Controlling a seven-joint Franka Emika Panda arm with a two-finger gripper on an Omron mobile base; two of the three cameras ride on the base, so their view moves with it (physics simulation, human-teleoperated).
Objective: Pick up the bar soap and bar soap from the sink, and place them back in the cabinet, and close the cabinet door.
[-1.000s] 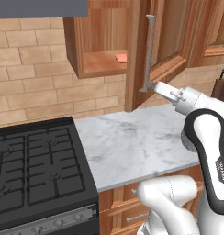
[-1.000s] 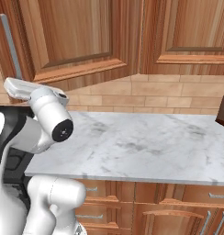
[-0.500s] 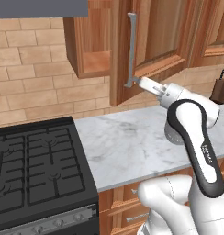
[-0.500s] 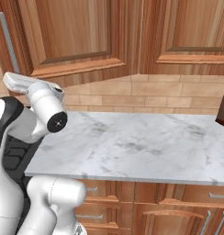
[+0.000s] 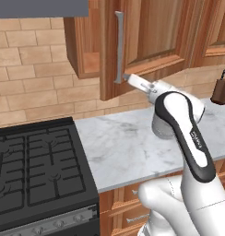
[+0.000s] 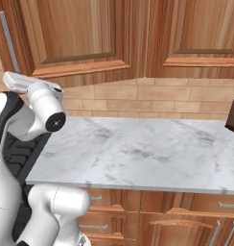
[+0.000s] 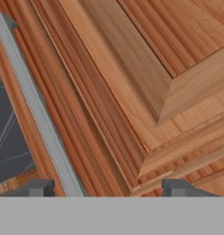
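Hand view puts the gripper (image 7: 103,187) against the cabinet door (image 7: 146,82), fingertips (image 7: 38,187) spread apart and holding nothing. One grey handle (image 7: 33,105) runs from 11 o'clock down to 6, just inside the left fingertip; its long axis follows the door's edge. From the left base view, the door (image 5: 151,41) stands partly ajar over one cabinet (image 5: 84,46), so the push likely goes straight into the panel.

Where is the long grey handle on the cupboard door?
In the left base view the grey handle runs upright along the cabinet door's left edge, right above the gripper and left of the knife block.
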